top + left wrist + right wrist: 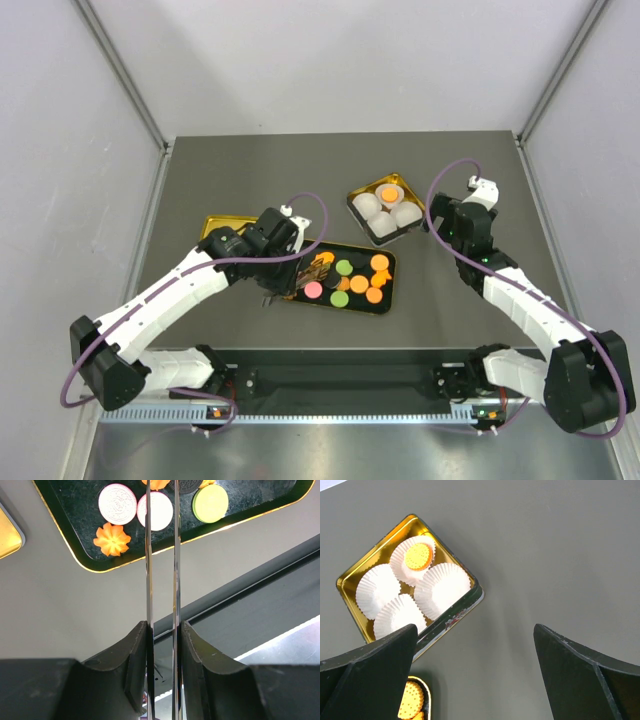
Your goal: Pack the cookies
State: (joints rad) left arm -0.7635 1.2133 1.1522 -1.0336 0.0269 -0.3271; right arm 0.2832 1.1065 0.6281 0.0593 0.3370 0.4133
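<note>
The cookies (352, 279) lie on a black gold-rimmed tray (391, 283) mid-table, in orange, pink and green, with two dark. My left gripper (288, 282) is at the tray's left end, shut on metal tongs (149, 580). The two thin blades run over a pale pink cookie (159, 511), their tips out of view. Beside it lie another pink cookie (117, 503), an orange flower cookie (112, 539) and a green cookie (210, 503). My right gripper (447, 218) hangs open over bare table beside the gold tin (451, 620). One orange cookie (418, 556) sits in a paper cup there.
The tin (352, 200) holds several white paper cups (442, 590). A gold lid (215, 226) lies left of the tray, partly under my left arm, its edge also in the left wrist view (7, 532). White walls enclose the table.
</note>
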